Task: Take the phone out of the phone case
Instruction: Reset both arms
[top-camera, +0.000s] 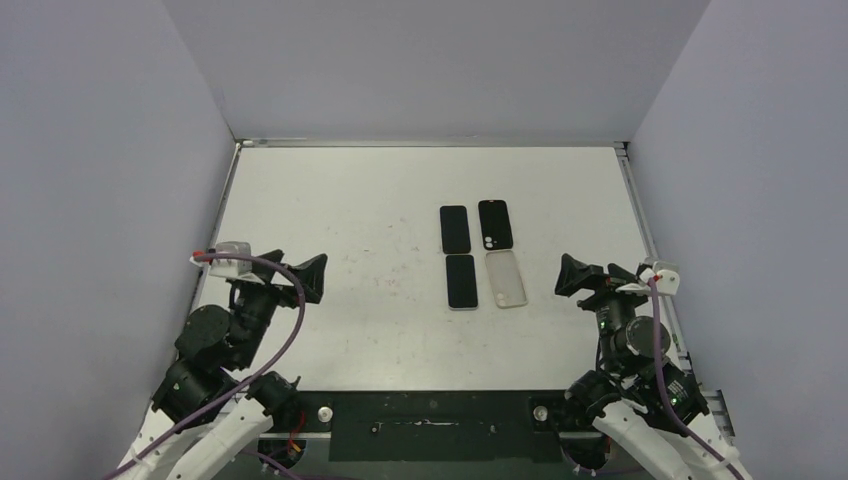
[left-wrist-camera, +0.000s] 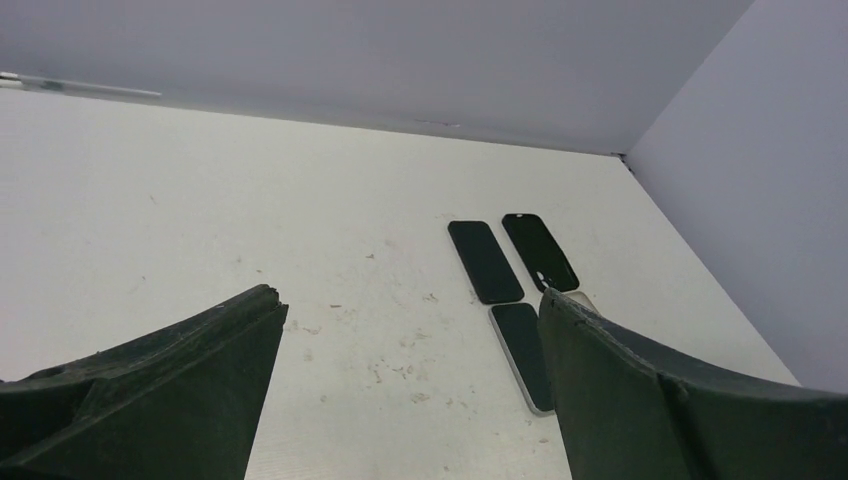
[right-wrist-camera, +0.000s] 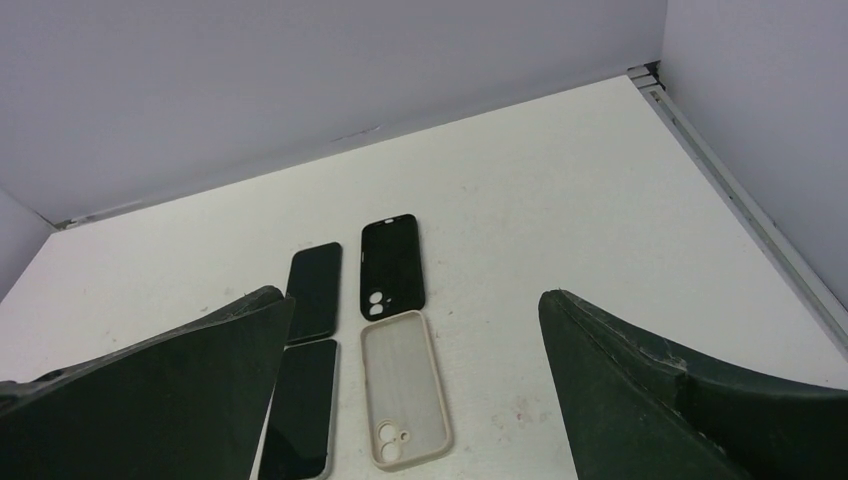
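Right of centre lie two phones, the upper phone (top-camera: 455, 229) and lower phone (top-camera: 461, 281), left of two empty cases, black case (top-camera: 495, 224) above pale case (top-camera: 505, 278). The left tool (top-camera: 318, 279) and right tool (top-camera: 563, 276) gape, empty. Scuffed white tabletop (top-camera: 330, 200); grey walls (top-camera: 420, 60).

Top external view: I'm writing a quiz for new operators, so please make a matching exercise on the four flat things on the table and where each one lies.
Things:
1. black case
2. beige case
3. black phone
4. pale-edged phone

Places:
A. near row, left arm's side
B. far row, right arm's side
C. near row, right arm's side
D. far row, left arm's side

Pairs: 1-B, 2-C, 3-D, 4-A
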